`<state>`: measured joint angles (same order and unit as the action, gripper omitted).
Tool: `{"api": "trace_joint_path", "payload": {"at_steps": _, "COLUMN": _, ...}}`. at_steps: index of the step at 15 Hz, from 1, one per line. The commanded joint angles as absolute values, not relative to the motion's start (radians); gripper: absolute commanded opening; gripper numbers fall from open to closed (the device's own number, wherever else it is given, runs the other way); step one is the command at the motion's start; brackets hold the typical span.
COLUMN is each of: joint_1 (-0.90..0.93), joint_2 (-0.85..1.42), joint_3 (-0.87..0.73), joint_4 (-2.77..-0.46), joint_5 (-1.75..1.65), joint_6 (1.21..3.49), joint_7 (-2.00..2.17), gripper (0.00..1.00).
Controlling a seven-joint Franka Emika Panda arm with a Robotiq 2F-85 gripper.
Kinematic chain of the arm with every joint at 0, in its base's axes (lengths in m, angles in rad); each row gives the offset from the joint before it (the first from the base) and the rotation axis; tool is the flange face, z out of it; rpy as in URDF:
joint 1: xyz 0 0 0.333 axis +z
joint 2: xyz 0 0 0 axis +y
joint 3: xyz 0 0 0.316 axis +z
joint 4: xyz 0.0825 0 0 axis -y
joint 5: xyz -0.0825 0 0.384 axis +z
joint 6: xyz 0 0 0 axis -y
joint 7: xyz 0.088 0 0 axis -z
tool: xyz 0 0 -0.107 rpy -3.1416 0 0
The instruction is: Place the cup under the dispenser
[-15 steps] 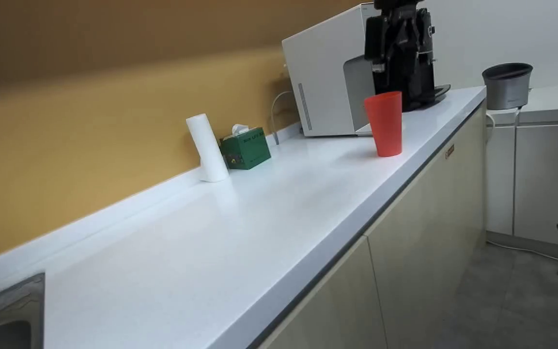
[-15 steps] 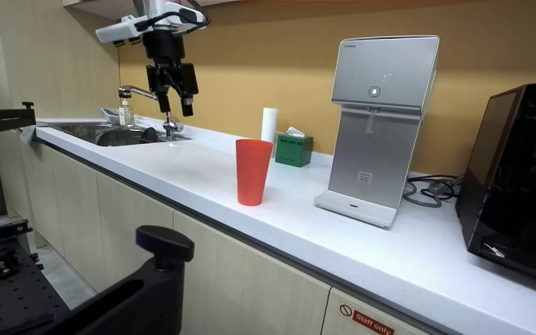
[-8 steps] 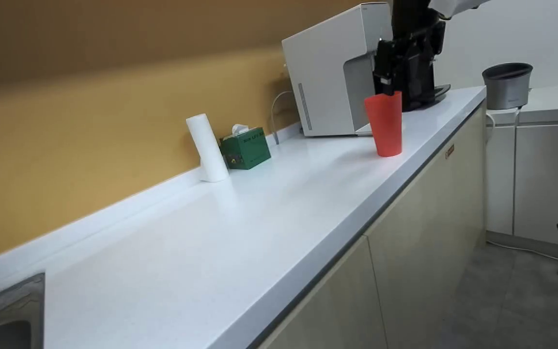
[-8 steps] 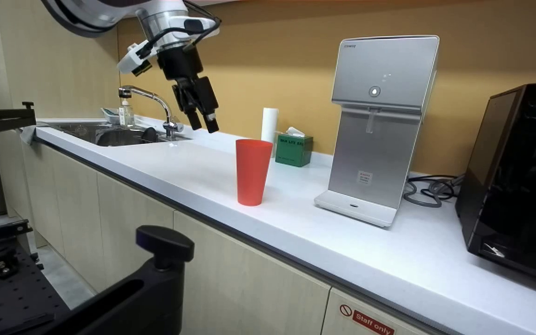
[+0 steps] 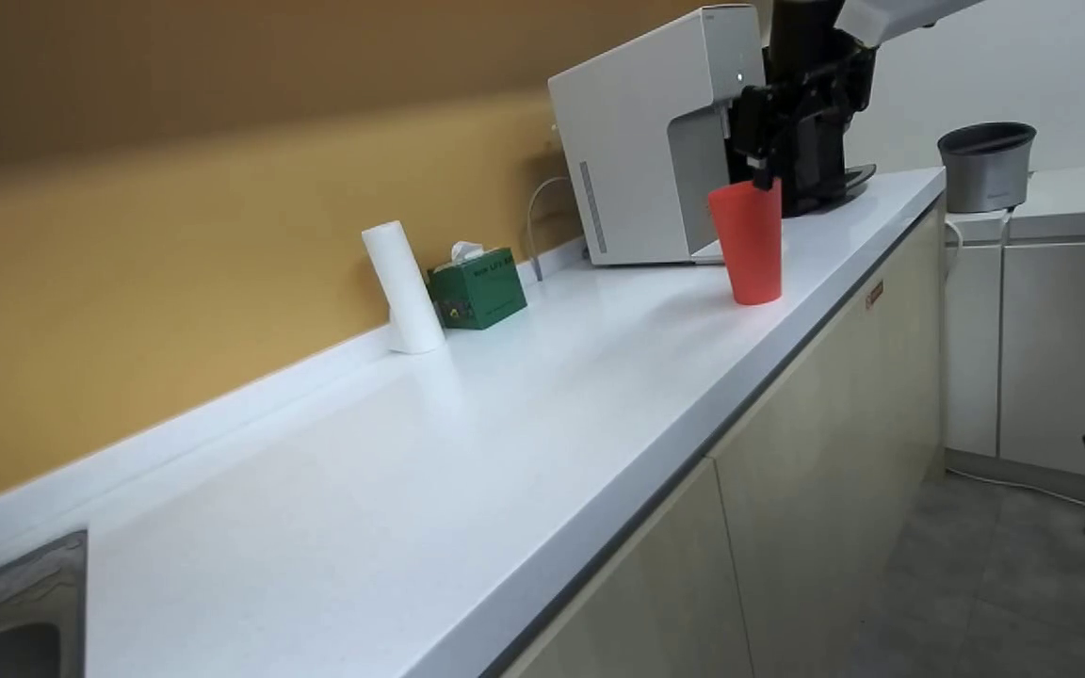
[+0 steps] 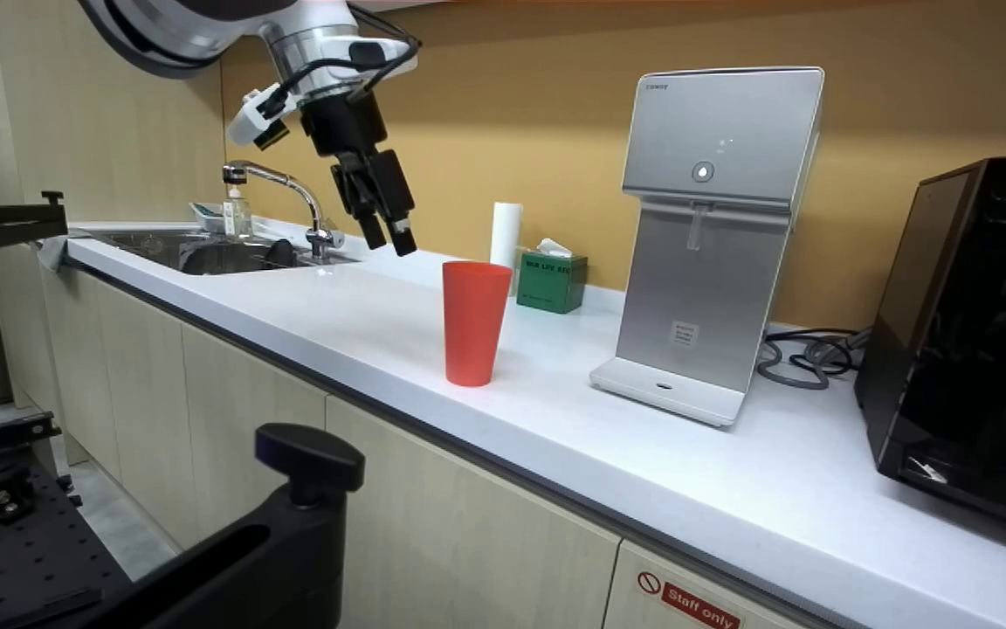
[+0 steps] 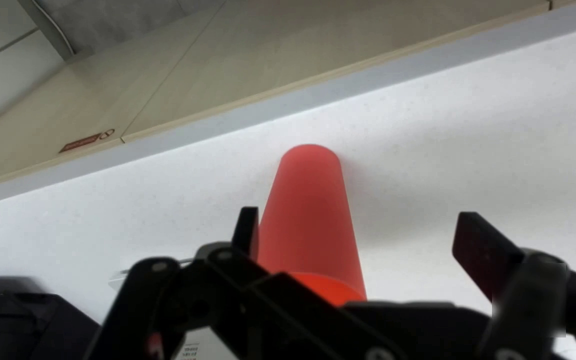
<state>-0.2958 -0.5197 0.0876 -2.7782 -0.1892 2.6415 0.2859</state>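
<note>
Red cup [image 6: 475,328] stands upright, mouth up, on the white counter [image 5: 392,499], nr its front edge & apart from the dispenser [image 6: 713,271], a boxy unit w/ silver-gray front set farther twd the back edge. Black gripper [image 6: 391,238] hangs tilted, above the cup & off to its sink side, tips angled down; a gap btwn tips & rim shows in an exterior view. Fingers [image 7: 485,246] are spread wide, per the wrist view, where the cup appears btwn them, much closer to one. Along the counter's back edge, side by side: white paper roll [image 6: 506,231] & green tissue box [image 6: 550,284]. Steel sink [image 5: 43,576] & faucet [image 6: 322,238] sit twd one end of the counter; a glossy black appliance [image 6: 974,332] stands twd the opp. end, past the dispenser. Below the front edge, a red "Staff only" sign [image 6: 700,604] is on a cabinet front. Gray pot [image 5: 987,174], in bkgd of an exterior view, rests on a separate surface beyond the counter's far front corner.
</note>
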Motion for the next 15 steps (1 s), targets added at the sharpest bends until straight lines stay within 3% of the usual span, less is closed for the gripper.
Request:
{"api": "trace_joint_path", "payload": {"at_steps": 1, "joint_1": -0.328, "joint_2": -0.454, "joint_3": 0.085, "joint_4": -2.777, "joint_5": -0.175, "joint_6": 2.828, "joint_7": 0.380, "gripper": 1.00}}
{"api": "trace_joint_path", "payload": {"at_steps": 7, "joint_1": -0.548, "joint_2": -0.307, "joint_3": 0.220, "joint_4": -2.779, "joint_5": -0.236, "joint_6": 3.165, "joint_7": 0.512, "gripper": 1.00}}
{"api": "trace_joint_path", "payload": {"at_steps": 15, "joint_1": -0.689, "joint_2": -0.265, "joint_3": 0.373, "joint_4": -2.779, "joint_5": -0.244, "joint_6": 3.316, "joint_7": 0.503, "gripper": 1.00}}
